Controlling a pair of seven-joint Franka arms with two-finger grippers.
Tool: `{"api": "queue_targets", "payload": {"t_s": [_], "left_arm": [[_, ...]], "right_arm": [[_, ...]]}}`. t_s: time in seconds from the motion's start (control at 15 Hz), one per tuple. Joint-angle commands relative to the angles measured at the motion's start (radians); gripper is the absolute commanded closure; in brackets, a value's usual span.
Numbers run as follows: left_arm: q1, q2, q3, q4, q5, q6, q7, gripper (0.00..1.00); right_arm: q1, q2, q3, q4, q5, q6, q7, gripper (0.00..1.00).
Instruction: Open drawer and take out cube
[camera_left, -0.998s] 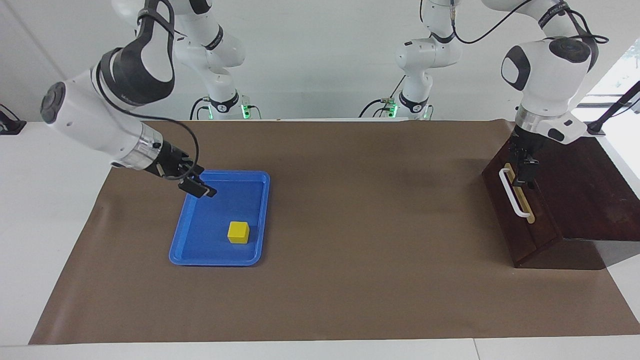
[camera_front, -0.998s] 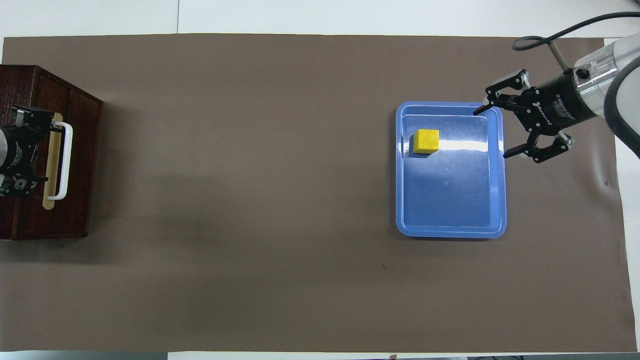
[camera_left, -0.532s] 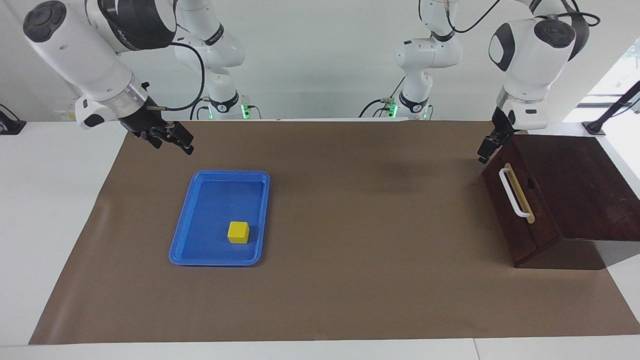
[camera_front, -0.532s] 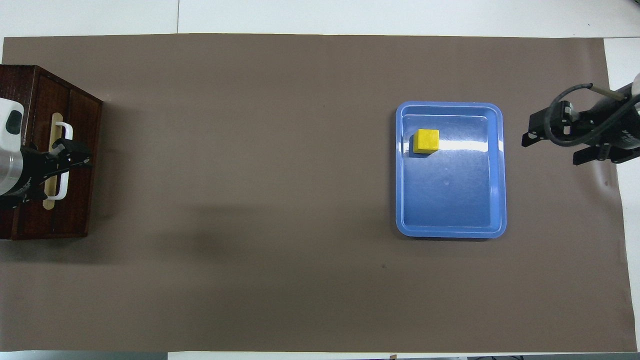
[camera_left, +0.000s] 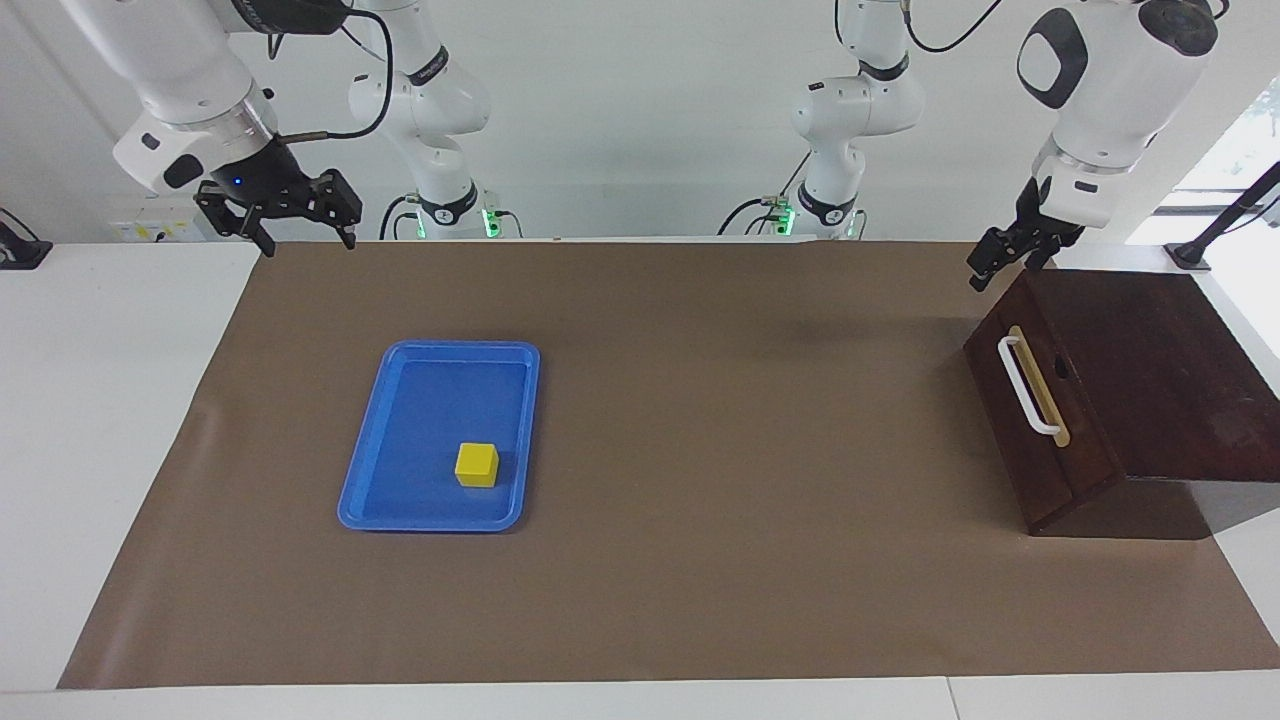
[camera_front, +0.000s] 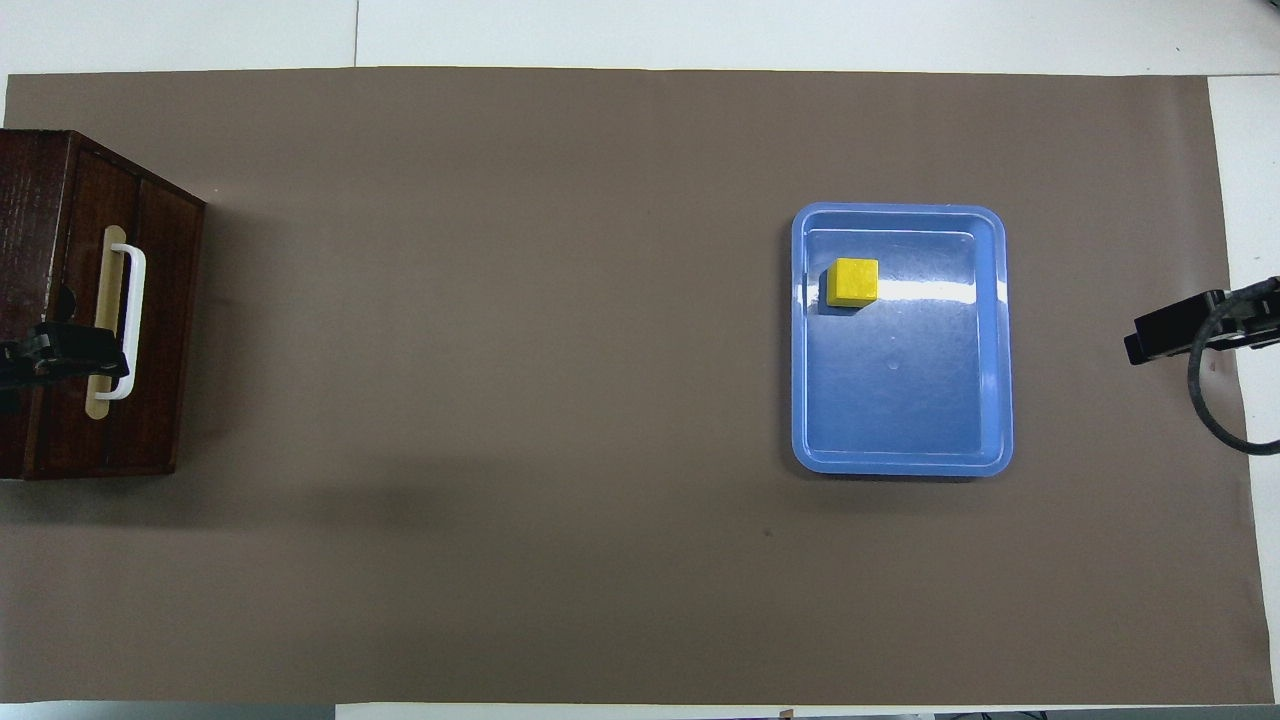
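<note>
The drawer (camera_left: 1012, 420) is shut in its dark wooden box (camera_left: 1160, 380) at the left arm's end of the table; its white bar handle (camera_left: 1026, 385) is free. It also shows in the overhead view (camera_front: 160, 300). The yellow cube (camera_left: 477, 465) lies in the blue tray (camera_left: 400, 505), in the part farther from the robots, and shows in the overhead view (camera_front: 852, 282). My left gripper (camera_left: 990, 268) hangs raised above the handle's end nearer the robots. My right gripper (camera_left: 300, 238) is open and empty, raised over the mat's edge at the right arm's end.
A brown mat (camera_left: 700, 400) covers the table. The blue tray (camera_front: 900, 460) sits toward the right arm's end. The box stands on the mat's edge at the left arm's end.
The left gripper has lifted off the drawer handle and drawn back toward the robots. The right gripper has risen from over the tray and pulled back. Cube and drawer have not moved.
</note>
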Motion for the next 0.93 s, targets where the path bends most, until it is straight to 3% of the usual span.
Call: {"api": "queue_targets", "payload": {"t_s": [0.0,0.27,0.53,0.86], "left_arm": [[-0.002,0.028,-0.003,0.055,-0.019,-0.03,0.018,0.0],[-0.015,0.033,-0.007,0.063,-0.06,-0.03,0.019,0.0],[-0.031,0.152,-0.018,0.208,-0.028,-0.124,0.048,0.0],[-0.074,0.22,0.0,0.302,-0.036,-0.213,0.114,0.0]], "right_arm": [[-0.008,-0.014,0.008,-0.039,-0.022,0.016,-0.041,0.0],[-0.019,-0.014,0.004,-0.034,-0.016,0.051,-0.085,0.0],[-0.019,-0.012,0.001,-0.026,-0.009,0.03,-0.076,0.0],[-0.065,-0.012,0.008,-0.031,-0.019,0.039,-0.07,0.0]]}}
